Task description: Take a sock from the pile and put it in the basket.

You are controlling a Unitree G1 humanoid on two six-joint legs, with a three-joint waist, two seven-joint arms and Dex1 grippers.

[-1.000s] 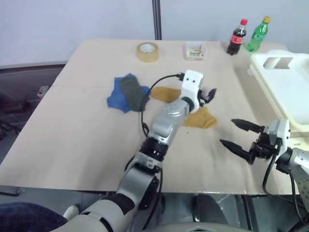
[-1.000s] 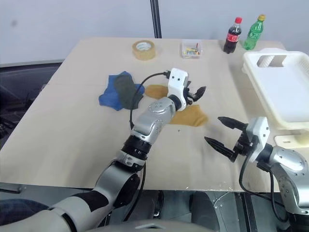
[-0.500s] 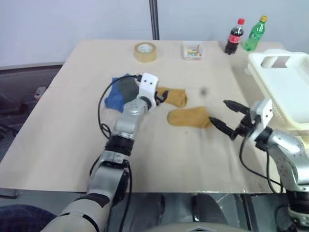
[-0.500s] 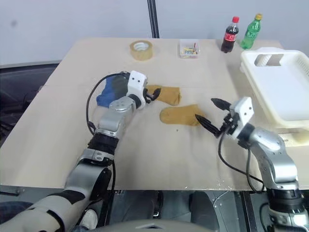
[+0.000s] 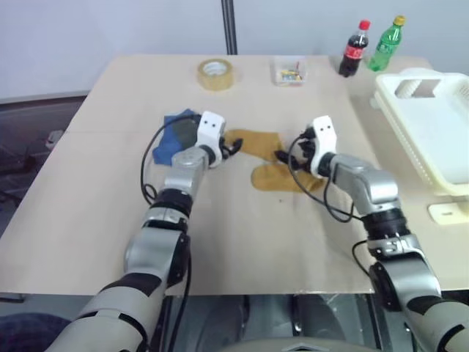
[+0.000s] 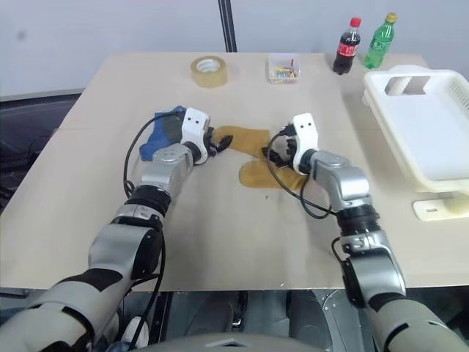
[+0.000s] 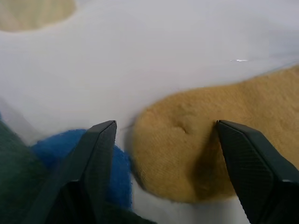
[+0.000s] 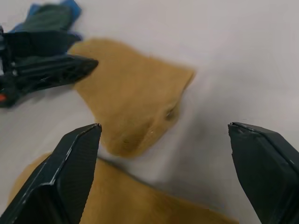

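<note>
Both my grippers stand spread w/ nothing between the fingers. Left gripper [image 5: 233,147] hangs low over the table [image 5: 95,191] at the near end of one mustard sock [image 5: 258,141]; in the left wrist view that sock's rounded end [image 7: 196,149] lies between my two fingers [image 7: 98,158], can't tell if they touch it. Right gripper [image 5: 287,155] faces it from the other side, wide apart, low over the same sock's far end and just beside the 2nd mustard sock [image 5: 282,178], which lies nearer me. Right wrist view shows both yellow socks under the fingers [image 8: 70,163], plus the left gripper's black finger tip lying against the far sock's edge. Pile [image 5: 183,132]: blue and dark grey-green socks overlapping, just behind my left gripper, the mustard pair spread out to its right. Basket [image 5: 432,139] sits well apart at the table's right edge, white, nothing seen inside. Far edge: tape roll [image 5: 215,74], small clear box [image 5: 290,71] w/ coloured bits in it, cola bottle [image 5: 352,49], green bottle [image 5: 386,45].
</note>
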